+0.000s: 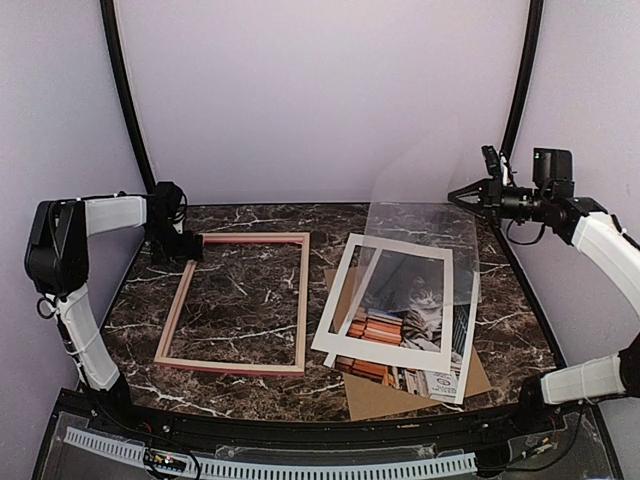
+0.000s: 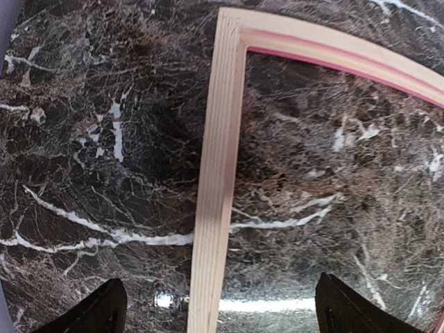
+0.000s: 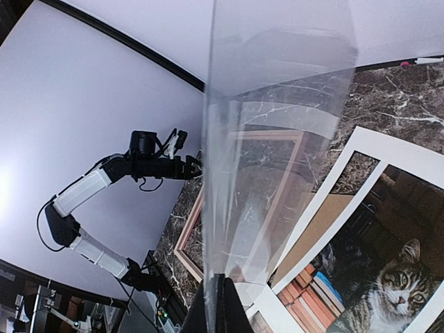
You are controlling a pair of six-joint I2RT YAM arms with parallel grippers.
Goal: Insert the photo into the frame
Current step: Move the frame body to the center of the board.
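Note:
The pink wooden frame [image 1: 180, 300] lies flat on the left half of the marble table, with nothing inside it. My left gripper [image 1: 192, 247] is open just above its far left corner, the fingers either side of the pale rail [image 2: 218, 173]. The cat photo [image 1: 405, 325] lies at centre right under a white mat [image 1: 340, 330], on a brown backing board [image 1: 400, 400]. My right gripper [image 1: 462, 195] is shut on a clear sheet [image 1: 420, 240] and holds it raised over the photo. In the right wrist view the sheet [image 3: 277, 125] spreads up from the shut jaws, its broad face showing, with the photo [image 3: 388, 277] below.
The white mat [image 3: 361, 149] and the backing board [image 3: 326, 222] overlap the photo askew. The photo's lower edge sticks out past the mat [image 1: 440, 380]. Black curved poles [image 1: 125, 100] rise at both back corners. The table's near edge carries a white cable rail [image 1: 300, 465].

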